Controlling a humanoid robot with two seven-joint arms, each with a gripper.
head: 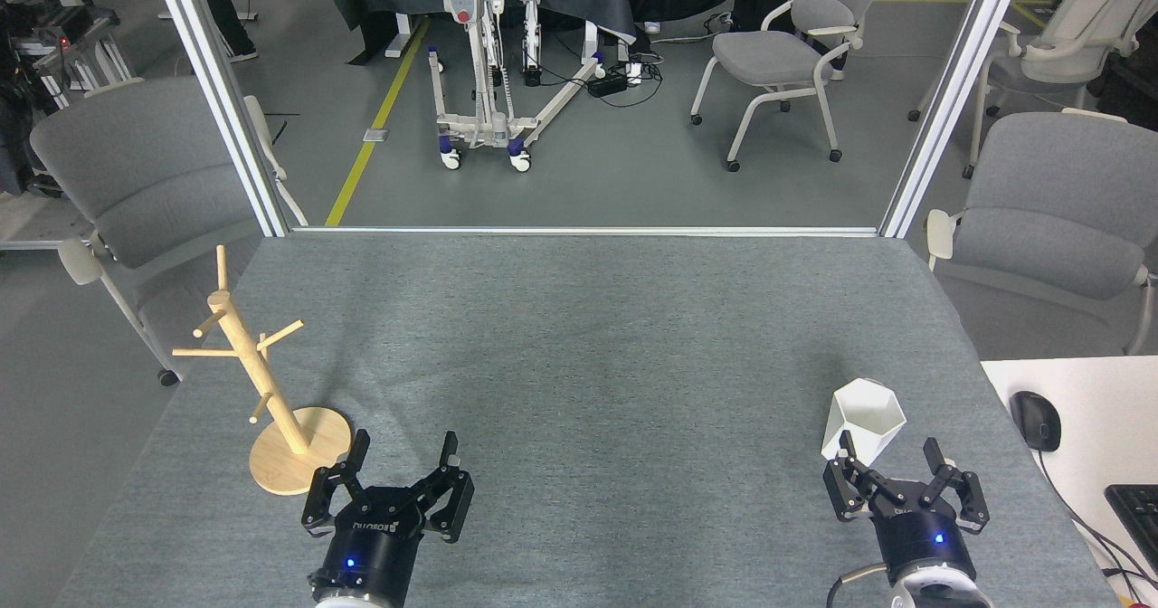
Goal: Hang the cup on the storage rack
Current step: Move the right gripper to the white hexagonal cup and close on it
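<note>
Far right of the rack (pixel 271 382), the cup (pixel 862 420) sits unhung on the table (pixel 588 364), both grippers, left (pixel 404 454) and right (pixel 888 457), open and empty.

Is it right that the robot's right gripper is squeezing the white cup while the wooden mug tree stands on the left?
Not quite. In the head view the right gripper is open and just in front of the white cup, not squeezing it; the cup stands free on the table. The wooden mug tree does stand on the left.

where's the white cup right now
In the head view the white cup stands on the grey table at near right, just beyond the open right gripper, far from the storage rack.
</note>
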